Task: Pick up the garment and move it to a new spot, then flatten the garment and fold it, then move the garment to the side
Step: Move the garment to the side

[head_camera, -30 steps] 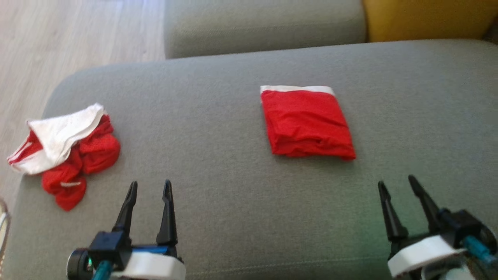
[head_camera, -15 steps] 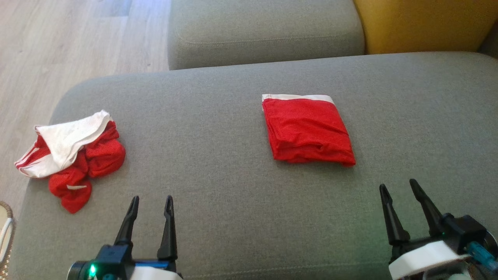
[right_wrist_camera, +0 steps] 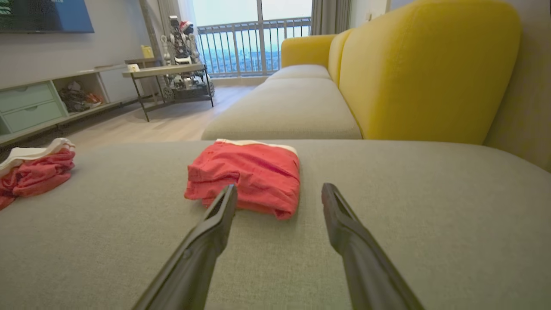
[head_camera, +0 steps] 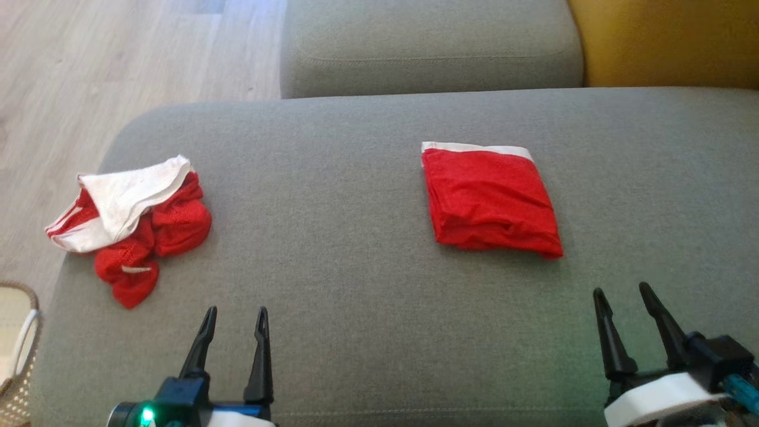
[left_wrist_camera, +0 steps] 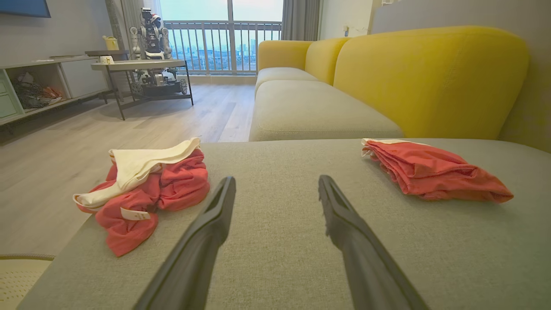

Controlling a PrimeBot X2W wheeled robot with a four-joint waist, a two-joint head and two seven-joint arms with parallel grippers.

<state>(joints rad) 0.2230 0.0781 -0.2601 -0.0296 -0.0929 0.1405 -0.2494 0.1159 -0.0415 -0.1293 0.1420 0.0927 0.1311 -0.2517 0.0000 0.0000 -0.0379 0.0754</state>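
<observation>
A crumpled red and white garment (head_camera: 133, 228) lies at the left end of the grey sofa seat (head_camera: 332, 261), also in the left wrist view (left_wrist_camera: 146, 189) and at the left edge of the right wrist view (right_wrist_camera: 34, 170). A folded red garment (head_camera: 489, 198) with a white band lies flat at centre right (left_wrist_camera: 430, 172) (right_wrist_camera: 249, 176). My left gripper (head_camera: 235, 317) is open and empty, near the front edge, right of the crumpled garment. My right gripper (head_camera: 622, 296) is open and empty, just in front of the folded garment.
A second grey cushion (head_camera: 427, 47) and a yellow backrest (head_camera: 670, 41) lie beyond the seat. Wooden floor (head_camera: 89, 77) is to the left, with a woven basket (head_camera: 15, 350) at the lower left. A table (left_wrist_camera: 137, 69) with a robot behind it stands far off.
The head camera has shifted, so the whole scene sits further right in view. Both garments lie as before. Both grippers stay open and the left one has moved slightly.
</observation>
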